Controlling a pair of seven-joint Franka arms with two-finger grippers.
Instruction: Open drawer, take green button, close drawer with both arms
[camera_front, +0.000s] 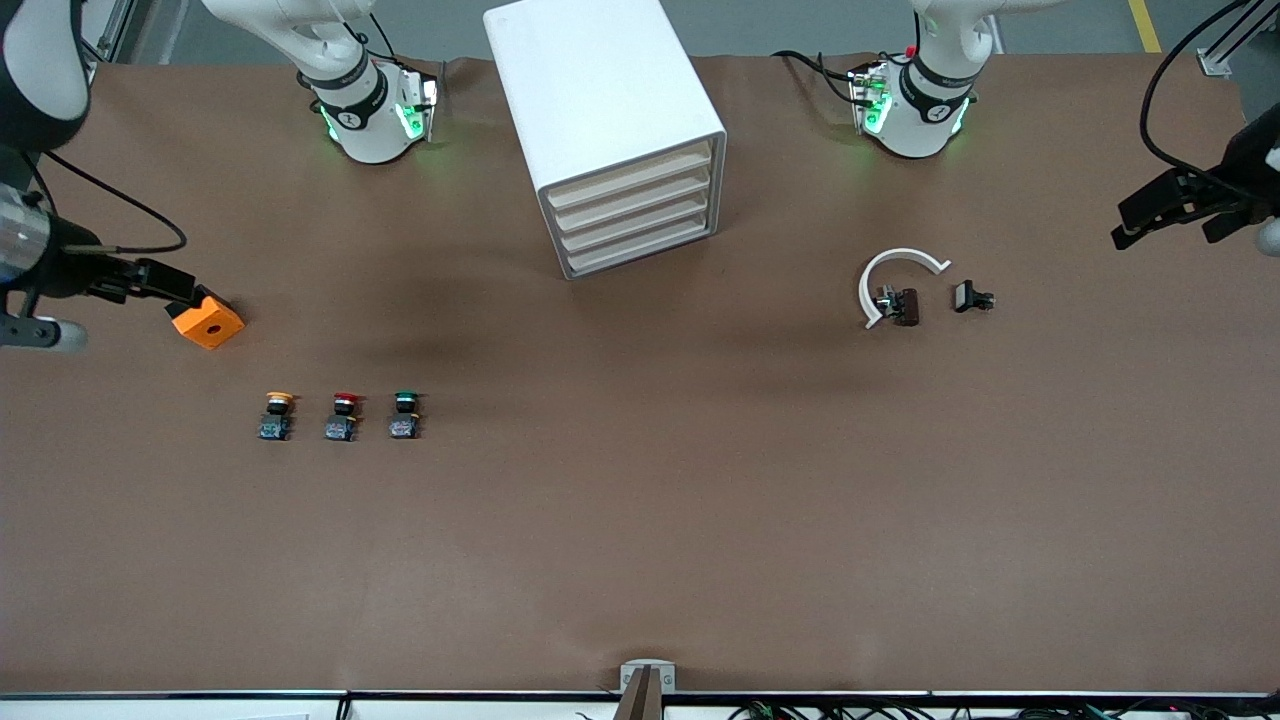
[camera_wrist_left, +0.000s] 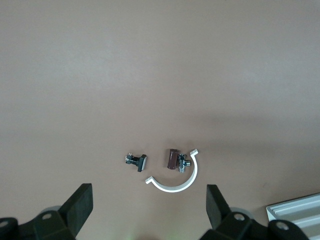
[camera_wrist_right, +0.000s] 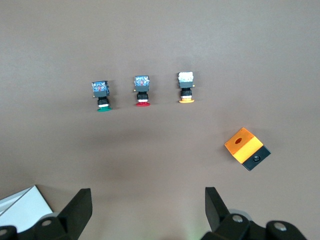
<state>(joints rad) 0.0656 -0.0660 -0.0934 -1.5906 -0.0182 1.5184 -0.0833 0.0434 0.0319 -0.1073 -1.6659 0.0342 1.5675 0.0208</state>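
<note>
The left gripper (camera_wrist_left: 147, 212) hangs with its fingers wide apart and empty over a white curved clip (camera_wrist_left: 176, 177), a brown part (camera_wrist_left: 173, 159) and a small black part (camera_wrist_left: 136, 160). The right gripper (camera_wrist_right: 147, 212), equally spread and empty, is over the row of three buttons, probably because the green-capped button (camera_front: 405, 414) lies there on the table and not in a drawer, beside the red-capped button (camera_front: 342, 417), the yellow-capped button (camera_front: 277, 415) and an orange box (camera_front: 207, 321). All four drawers of the white cabinet (camera_front: 600, 110) are closed, so I judge the task finished.
</note>
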